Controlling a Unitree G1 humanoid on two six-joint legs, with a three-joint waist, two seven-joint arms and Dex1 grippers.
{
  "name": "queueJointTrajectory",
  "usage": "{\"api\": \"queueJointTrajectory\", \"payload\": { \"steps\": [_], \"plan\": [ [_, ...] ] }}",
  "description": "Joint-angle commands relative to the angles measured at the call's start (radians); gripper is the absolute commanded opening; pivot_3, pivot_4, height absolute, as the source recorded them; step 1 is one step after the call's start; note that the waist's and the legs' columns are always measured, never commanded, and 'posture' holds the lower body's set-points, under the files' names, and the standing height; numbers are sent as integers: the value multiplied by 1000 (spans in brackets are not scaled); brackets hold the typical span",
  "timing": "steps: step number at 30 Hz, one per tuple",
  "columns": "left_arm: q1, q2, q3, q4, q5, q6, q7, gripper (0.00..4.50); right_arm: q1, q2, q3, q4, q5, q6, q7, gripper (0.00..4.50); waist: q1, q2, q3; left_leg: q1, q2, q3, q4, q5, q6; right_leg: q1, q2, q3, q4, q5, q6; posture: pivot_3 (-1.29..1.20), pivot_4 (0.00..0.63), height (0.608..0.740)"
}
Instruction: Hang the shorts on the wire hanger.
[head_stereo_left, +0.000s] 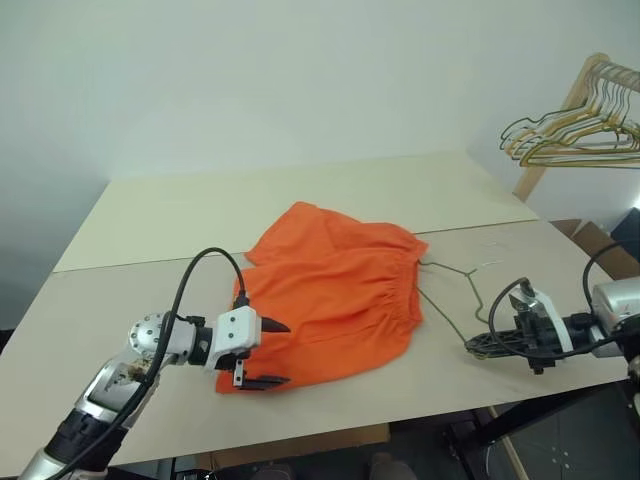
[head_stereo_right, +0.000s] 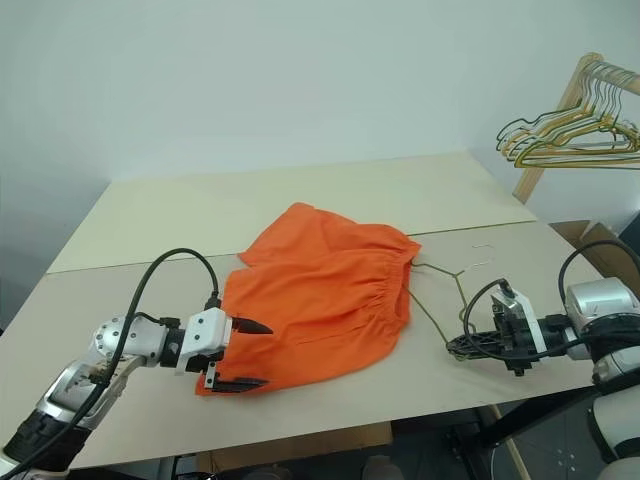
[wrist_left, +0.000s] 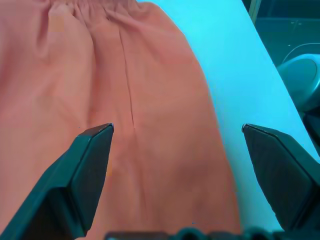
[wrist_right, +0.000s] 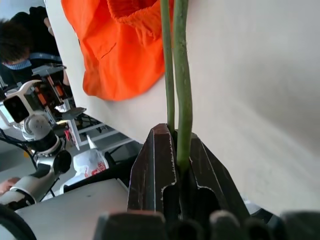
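Observation:
The orange shorts (head_stereo_left: 330, 290) lie flat on the table (head_stereo_left: 150, 230), waistband toward the right. The wire hanger (head_stereo_right: 430, 322) lies beside the waistband, with part of it tucked under the cloth and its hook (head_stereo_left: 488, 265) pointing away. My right gripper (head_stereo_left: 478, 345) is shut on the hanger's near corner; in the right wrist view two strands of green wire (wrist_right: 182, 75) run out from between its fingers (wrist_right: 155, 165). My left gripper (head_stereo_left: 285, 353) stands open at the shorts' left hem, just above the fabric (wrist_left: 75, 75).
A wooden rack (head_stereo_left: 560, 120) at the far right carries a bunch of gold and green hangers (head_stereo_left: 575, 140). A cardboard box (head_stereo_left: 595, 240) sits beyond the table's right edge. A person (wrist_right: 20, 35) shows past the table in the right wrist view.

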Motion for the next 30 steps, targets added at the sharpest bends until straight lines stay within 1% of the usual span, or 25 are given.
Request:
{"api": "queueJointTrajectory", "payload": {
  "steps": [1,3,6,7,10,13,15,20,21,23,26,30],
  "plan": [
    [-14,-2,4,-10,-2,-20,2,4475,-46,63,-28,25,-16,-34,29,0,-3,0,0,0,0,0,0,0,0,0,0,0,0,0,0,-53,0,740],
    [-15,0,6,-9,-2,-20,2,4475,-57,94,-42,34,-24,-57,34,0,-3,0,0,0,0,0,0,0,0,0,0,0,0,0,0,-48,0,740],
    [-10,6,10,-11,1,-21,4,4475,-25,95,-57,-52,-17,-158,56,0,3,0,0,-1,-1,0,0,0,0,-1,0,0,1,0,0,-35,0,740],
    [-8,8,12,-12,1,-20,5,4475,-33,114,-79,-27,-27,-176,30,0,4,0,0,-1,-2,-1,0,0,0,-2,0,-1,1,0,0,-35,0,740],
    [-2,10,13,-20,-1,-15,9,4475,-112,214,-171,208,-91,-190,-160,0,2,0,0,-1,-2,0,0,0,0,0,1,0,0,0,0,-33,0,740],
    [1,9,12,-26,-4,-10,11,4475,-147,261,-228,304,-130,-252,-186,0,4,0,0,0,-2,0,0,1,-1,0,0,0,1,0,0,-32,0,740],
    [0,9,9,-27,-4,-8,11,4475,-181,286,-275,363,-147,-271,-214,0,3,0,0,-1,-2,-1,-1,5,-9,-1,0,0,1,0,0,-32,0,740],
    [-5,6,6,-24,-2,-8,13,4475,-233,325,-376,406,-180,-360,-280,0,-4,0,0,-1,-2,-1,-1,5,-9,-1,0,0,1,0,0,-31,0,740],
    [-6,6,5,-22,1,-10,14,4475,-236,329,-389,399,-186,-374,-281,0,-5,0,0,-1,-2,-1,-1,5,-9,-1,0,0,1,0,0,-28,0,740],
    [-5,7,7,-23,0,-9,15,4475,-202,329,-376,309,-222,-488,-259,0,-6,0,0,-1,-2,-1,-2,5,-9,-1,0,0,1,0,0,-28,0,740],
    [1,10,14,-31,-7,-6,16,4475,-118,309,-343,118,-279,-649,-243,0,-8,0,0,-1,-2,-1,-2,5,-9,-2,1,0,2,0,0,-28,0,740],
    [-3,12,24,-24,-14,-10,13,4475,-25,279,-365,-97,-330,-820,-287,0,-11,0,0,-1,-3,-1,-1,5,-8,-2,2,0,2,0,1,-30,0,740]
  ]
}}
